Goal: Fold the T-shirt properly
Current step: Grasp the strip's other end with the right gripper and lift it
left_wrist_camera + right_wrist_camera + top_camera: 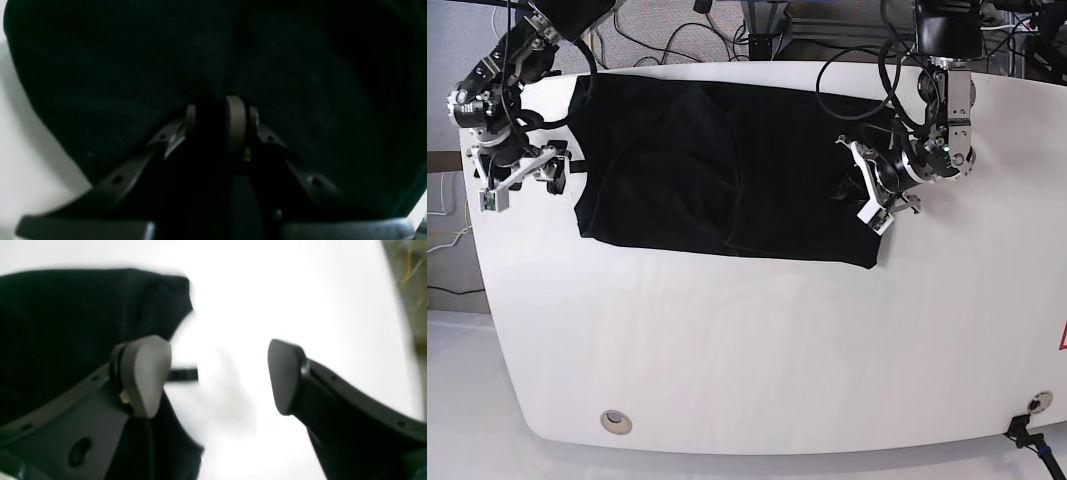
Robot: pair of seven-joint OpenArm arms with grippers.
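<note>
The black T-shirt [717, 160] lies spread across the far half of the white table [757, 340], partly folded with a crease near its middle. My left gripper [863, 192] is at the shirt's right edge. In the left wrist view the left gripper [218, 115] has its jaws nearly shut and empty above the black T-shirt [133, 66]. My right gripper [549, 168] hovers just off the shirt's left edge. In the right wrist view the right gripper [217, 375] is open and empty, with the T-shirt [66, 323] beside its left finger [146, 373].
Black cables [867, 75] run over the table's back edge and over the shirt's far right part. A round hole [614, 421] sits near the table's front left. A cable end [1027, 432] lies at the front right corner.
</note>
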